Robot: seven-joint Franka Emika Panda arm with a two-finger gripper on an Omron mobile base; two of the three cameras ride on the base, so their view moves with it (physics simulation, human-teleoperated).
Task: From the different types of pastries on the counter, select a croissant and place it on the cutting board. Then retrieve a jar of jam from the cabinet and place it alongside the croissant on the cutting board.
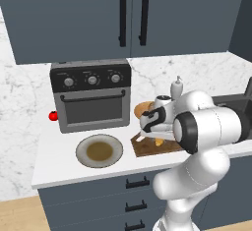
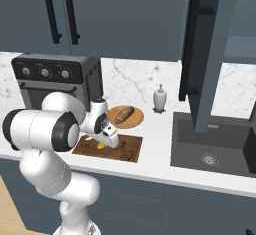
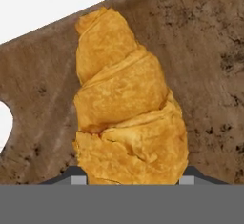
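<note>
The gripper (image 3: 128, 182) is clenched on the croissant (image 3: 126, 108) just over the cutting board (image 3: 209, 75), and if the jaws open while it hangs too high, it may roll off the board onto the counter (image 1: 54, 166)
</note>
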